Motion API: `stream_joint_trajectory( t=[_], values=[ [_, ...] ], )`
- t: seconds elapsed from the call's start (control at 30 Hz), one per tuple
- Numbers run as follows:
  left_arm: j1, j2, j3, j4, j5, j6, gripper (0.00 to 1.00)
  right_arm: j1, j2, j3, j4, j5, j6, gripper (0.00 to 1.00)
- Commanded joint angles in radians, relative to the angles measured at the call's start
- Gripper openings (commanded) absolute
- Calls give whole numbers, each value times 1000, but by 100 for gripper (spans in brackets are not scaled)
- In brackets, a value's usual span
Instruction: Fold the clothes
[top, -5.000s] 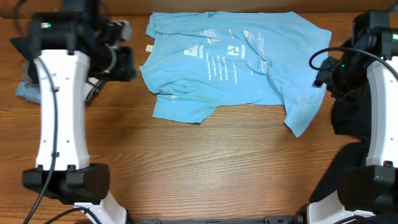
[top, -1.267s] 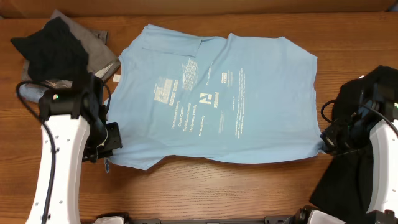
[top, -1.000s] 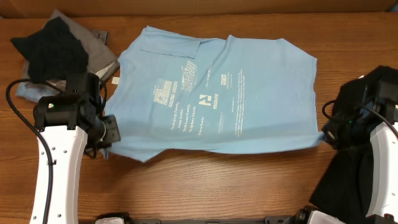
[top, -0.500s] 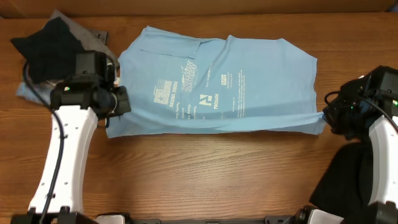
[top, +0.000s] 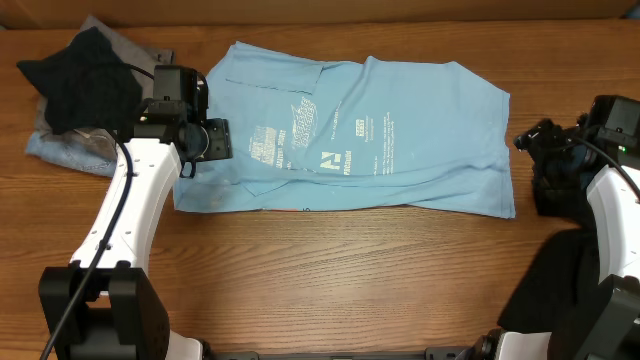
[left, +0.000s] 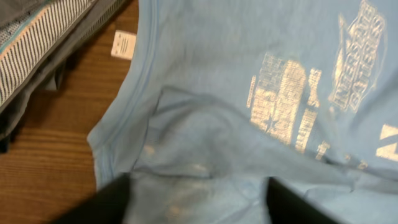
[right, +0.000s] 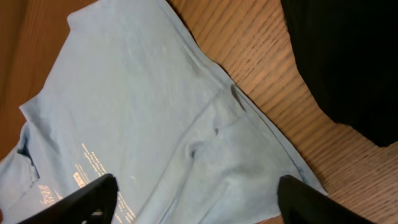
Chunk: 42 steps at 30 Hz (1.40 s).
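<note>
"Blue first: where does the sky-blue T-shirt (top: 400, 110) lie?" asks the first observer.

"Flat on the wooden bench (top: 350, 280), toward the far side, white print up," the second replies. "Along its near edge a strip of the same cloth lies doubled over the body. Both wrist views show that upper layer."

"Left claw (top: 210, 140)?"

"Over the shirt's left end. In its own view the left claw (left: 196, 205) has its fingers spread wide at the bottom of the frame, with blue cloth (left: 217, 93) under the gap and nothing pinched between them (contact with the cloth cannot be judged)."

"Right claw (top: 528, 140)?"

"At the shirt's right edge. Its own view shows the claw (right: 199, 199) spread just as wide and holding nothing, with the shirt's doubled corner (right: 236, 155) below it."

"Other cloth?"

"A black shirt (top: 560, 290) lies at the right, on the near side, partly under the right arm. The right wrist view shows it (right: 348, 56) apart from the blue one, with bare wood between them. At the far left sits a pile of clothes (top: 85, 80), a dark knit piece on top of grey and striped fabric (left: 43, 37). A small white tag (left: 124, 45) lies on the wood between the pile and the blue shirt, just beside the shirt's edge."
</note>
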Motion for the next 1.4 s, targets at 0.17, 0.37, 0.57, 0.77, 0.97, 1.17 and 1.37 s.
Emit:
stream_joint_trajectory(
  t=[0.17, 0.37, 0.57, 0.77, 0.97, 1.17, 1.37],
  values=[
    [52, 3, -4, -233, -17, 31, 100, -20, 1, 13, -222, 51, -60, 90],
    [97, 5, -95, -245, -15, 34, 100, -20, 3, -89, -223, 108, -53, 70],
    [102, 5, -255, -96, -16, 34, 100, -20, 10, -195, -62, 0, -61, 61],
    [104, 5, -356, 71, -56, 23, 99, -20, 13, -199, -18, -2, -65, 67],
    [104, 6, -437, 193, 44, 25, 60, -19, 17, -225, -62, 35, -63, 68],
    [104, 6, -450, 195, 10, 26, 31, -19, 17, -315, 26, 36, -50, 62],
    [108, 5, -443, 195, 13, 14, 4, -19, 17, -368, 149, 37, -3, 50]
  ],
)
